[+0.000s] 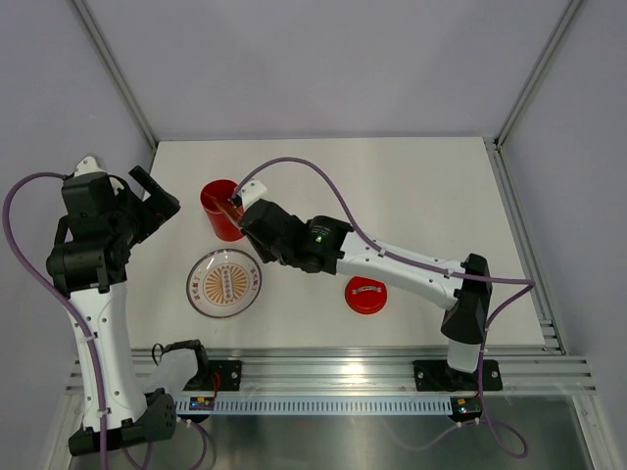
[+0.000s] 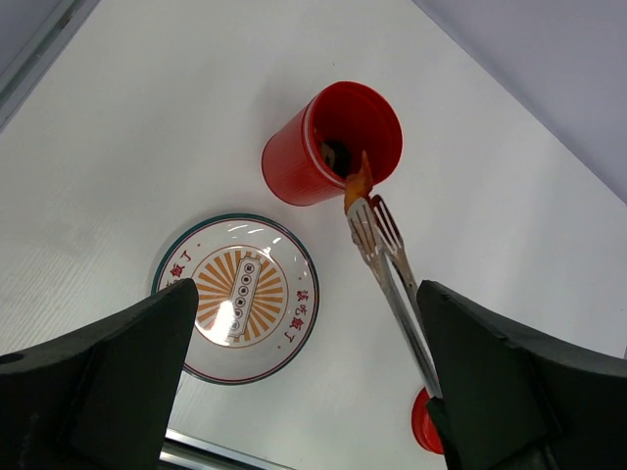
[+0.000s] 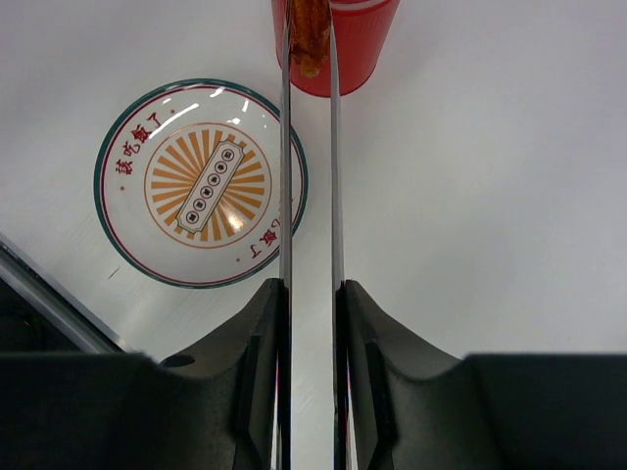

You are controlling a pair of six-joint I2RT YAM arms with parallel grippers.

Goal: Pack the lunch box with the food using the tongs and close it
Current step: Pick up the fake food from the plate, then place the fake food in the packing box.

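The red lunch box (image 1: 220,208) (image 2: 331,145) (image 3: 335,44) stands upright and open-topped behind the plate. My right gripper (image 3: 310,294) (image 1: 250,223) is shut on the silver tongs (image 3: 285,176) (image 2: 387,269), whose tips pinch an orange shrimp-like piece of food (image 2: 358,184) (image 3: 311,37) right at the lunch box's rim. More dark food (image 2: 335,154) lies inside the box. The red lid (image 1: 365,294) (image 2: 425,424) lies flat on the table to the right. My left gripper (image 2: 304,382) (image 1: 157,201) hangs open and empty, high at the left of the box.
A clear round plate (image 1: 224,283) (image 2: 235,299) (image 3: 201,183) with an orange sunburst print lies in front of the lunch box, with no food on it. A metal rail (image 1: 333,370) runs along the table's near edge.
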